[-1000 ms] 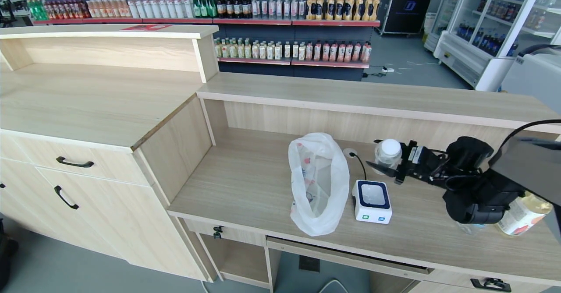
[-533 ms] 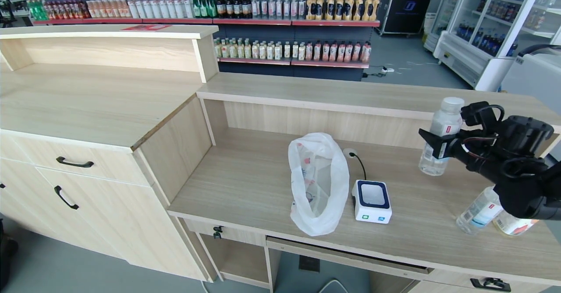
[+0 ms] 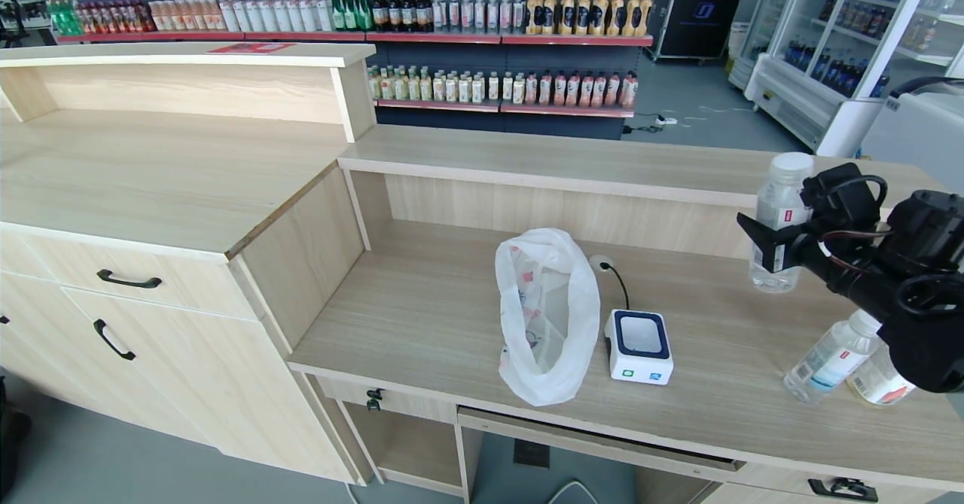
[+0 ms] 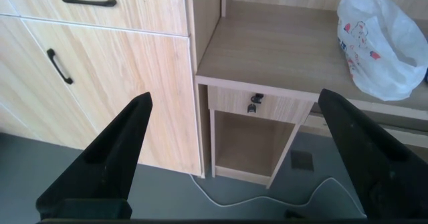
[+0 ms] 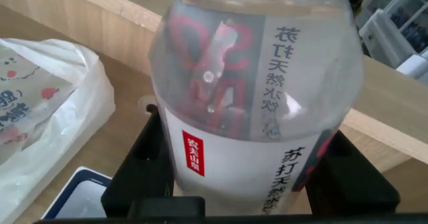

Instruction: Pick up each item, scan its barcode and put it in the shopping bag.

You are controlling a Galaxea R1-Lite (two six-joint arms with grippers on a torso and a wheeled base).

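The right gripper (image 3: 779,254) is clamped around the lower half of a clear, smooth plastic water bottle with a white screw cap (image 3: 781,199). It holds the bottle upright in the air at the far right of the counter, in front of the raised back ledge. From the wrist, the bottle (image 5: 254,103) shows its glossy red-and-white label between the black fingers (image 5: 144,174).

The left gripper (image 4: 234,97) is spread wide and holds nothing. It hangs out in front of the cabinet, above the grey floor.

A thin, crinkled white plastic shopping bag (image 3: 547,316) slumps on the pale wood-grain counter (image 3: 422,316) with its mouth gaping. Just beside it sits a small white box scanner with a dark blue-rimmed window (image 3: 639,346). Farther right, a second clear bottle (image 3: 828,357) stands tilted, with a squat bottle of yellowish drink (image 3: 877,380) close against it.

A second ago the held bottle hung low, just behind the scanner, with its cap tipped toward me. It has since swung up and away to the right and now stands straight.

Bare counter lies between the scanner and the two waiting bottles. The bag's bottom reaches the counter's front edge.
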